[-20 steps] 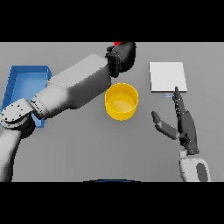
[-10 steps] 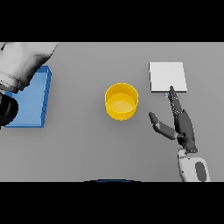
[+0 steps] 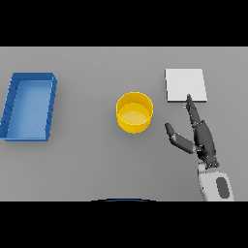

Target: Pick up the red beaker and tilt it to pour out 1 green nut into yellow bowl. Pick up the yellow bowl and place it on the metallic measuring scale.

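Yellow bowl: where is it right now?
Head view: the yellow bowl stands mid-table, between the blue tray and the scale.

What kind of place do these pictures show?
Probably a lab-style test bench, though nothing names it. A plain grey table carries a yellow bowl, a flat metallic scale and a blue tray. The right hand is just below the scale, fingers straight.

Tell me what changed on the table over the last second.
The left arm, which reached over the yellow bowl with something red in its robot hand, pulled back to the left and has left the view; the red thing went with it. The blue tray is uncovered. Bowl, white scale and the open right robot hand stayed put.
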You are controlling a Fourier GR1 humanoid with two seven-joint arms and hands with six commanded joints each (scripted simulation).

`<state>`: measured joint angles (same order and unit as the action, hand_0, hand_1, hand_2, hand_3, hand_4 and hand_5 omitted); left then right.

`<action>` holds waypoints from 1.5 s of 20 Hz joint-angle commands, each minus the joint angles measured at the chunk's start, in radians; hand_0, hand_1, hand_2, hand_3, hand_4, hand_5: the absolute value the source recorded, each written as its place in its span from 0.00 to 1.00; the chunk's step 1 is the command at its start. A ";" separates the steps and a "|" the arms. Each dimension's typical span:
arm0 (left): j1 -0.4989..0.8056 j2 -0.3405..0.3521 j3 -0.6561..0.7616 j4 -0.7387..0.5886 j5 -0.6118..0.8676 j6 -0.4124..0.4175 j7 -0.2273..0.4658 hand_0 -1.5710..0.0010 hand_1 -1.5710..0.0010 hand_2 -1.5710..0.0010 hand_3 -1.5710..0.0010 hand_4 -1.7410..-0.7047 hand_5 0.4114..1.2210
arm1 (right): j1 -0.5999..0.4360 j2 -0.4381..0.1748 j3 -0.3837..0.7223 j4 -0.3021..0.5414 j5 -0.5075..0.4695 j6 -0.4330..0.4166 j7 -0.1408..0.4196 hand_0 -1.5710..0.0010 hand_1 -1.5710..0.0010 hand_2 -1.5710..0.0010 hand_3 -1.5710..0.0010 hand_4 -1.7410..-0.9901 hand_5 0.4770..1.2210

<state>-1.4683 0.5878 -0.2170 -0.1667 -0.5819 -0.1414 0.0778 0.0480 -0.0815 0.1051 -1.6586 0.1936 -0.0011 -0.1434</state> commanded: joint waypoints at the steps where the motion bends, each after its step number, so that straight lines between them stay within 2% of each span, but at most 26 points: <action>1: 0.036 -0.001 0.013 -0.011 0.019 0.046 0.033 0.00 0.00 0.00 0.01 0.00 1.00 | 0.006 0.002 0.008 -0.003 0.010 -0.002 -0.007 1.00 1.00 1.00 1.00 0.80 0.20; 3: 0.115 0.004 0.073 -0.029 0.096 0.116 0.060 0.00 0.00 0.00 0.00 0.00 1.00 | -0.012 -0.002 0.002 0.007 0.003 0.002 0.017 1.00 1.00 1.00 1.00 0.81 0.21; 6: 0.211 0.012 0.144 -0.075 0.190 0.172 0.156 0.00 0.00 0.00 0.00 0.00 1.00 | 0.006 -0.005 0.011 -0.001 -0.005 0.021 -0.007 1.00 1.00 1.00 1.00 0.81 0.24; 7: 0.263 0.016 0.158 -0.108 0.216 0.182 0.157 0.00 0.00 0.00 0.00 0.00 1.00 | 0.010 -0.005 0.008 -0.006 -0.006 0.017 -0.007 1.00 1.00 1.00 1.00 0.82 0.24; 9: 0.378 0.003 0.177 -0.197 0.266 0.213 0.162 0.00 0.00 0.00 0.00 0.00 1.00 | 0.013 -0.004 0.004 -0.005 -0.018 0.022 -0.010 1.00 1.00 1.00 1.00 0.81 0.26; 12: 0.569 -0.023 0.188 -0.386 0.334 0.248 0.203 0.00 0.00 0.00 0.00 0.00 1.00 | 0.008 -0.012 0.006 -0.008 -0.006 0.017 -0.005 1.00 1.00 1.00 1.00 0.78 0.27; 13: 0.629 -0.030 0.185 -0.461 0.350 0.255 0.237 0.00 0.00 0.00 0.00 0.00 1.00 | 0.018 -0.019 0.004 -0.008 -0.001 0.016 -0.020 1.00 1.00 1.00 1.00 0.77 0.27; 15: 0.725 -0.039 0.183 -0.586 0.377 0.269 0.279 0.00 0.00 0.00 0.00 0.00 0.91 | 0.016 -0.016 0.005 -0.012 -0.004 0.016 -0.022 1.00 1.00 1.00 1.00 0.76 0.27; 19: 0.861 -0.047 0.171 -0.783 0.405 0.299 0.398 0.00 0.00 0.00 0.00 0.00 0.63 | 0.010 -0.023 -0.004 -0.001 -0.013 0.022 -0.018 1.00 1.00 1.00 1.00 0.78 0.26; 20: 0.877 -0.046 0.171 -0.817 0.413 0.293 0.427 0.00 0.00 0.00 0.00 0.08 0.56 | 0.006 -0.020 -0.004 0.001 -0.020 0.026 -0.012 1.00 1.00 1.00 1.00 0.78 0.26; 21: 0.893 -0.038 0.168 -0.857 0.420 0.275 0.450 0.00 0.00 0.03 0.03 0.21 0.50 | -0.002 -0.015 -0.004 0.003 -0.021 0.024 -0.005 1.00 1.00 1.00 1.00 0.78 0.26; 22: 0.904 -0.026 0.158 -0.897 0.436 0.228 0.435 0.07 0.14 0.19 0.16 0.36 0.45 | 0.004 -0.012 0.001 0.004 -0.016 0.023 -0.010 1.00 1.00 1.00 1.00 0.78 0.26; 23: 0.934 -0.012 0.162 -0.932 0.467 0.180 0.427 0.25 0.32 0.35 0.33 0.49 0.40 | 0.008 -0.013 0.001 -0.004 -0.021 0.026 -0.014 1.00 1.00 1.00 1.00 0.79 0.26; 25: 0.955 -0.019 0.173 -0.978 0.542 0.107 0.430 0.52 0.56 0.58 0.57 0.67 0.34 | 0.007 -0.013 0.002 -0.008 -0.020 0.026 -0.011 1.00 1.00 1.00 1.00 0.79 0.26; 27: 0.965 0.016 0.148 -0.991 0.525 0.060 0.469 0.69 0.72 0.73 0.72 0.80 0.30 | 0.006 -0.012 0.000 -0.007 -0.021 0.023 -0.009 1.00 1.00 1.00 1.00 0.78 0.26; 30: 0.944 0.024 0.115 -0.952 0.484 0.035 0.484 0.84 0.86 0.86 0.86 0.88 0.27 | 0.021 -0.015 0.006 -0.006 0.006 0.008 -0.021 1.00 1.00 1.00 1.00 0.78 0.25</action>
<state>-0.5246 0.6114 -0.1025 -1.1191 -0.0981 -0.1062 0.5629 0.0694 -0.0966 0.1108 -1.6647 0.1992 0.0068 -0.1640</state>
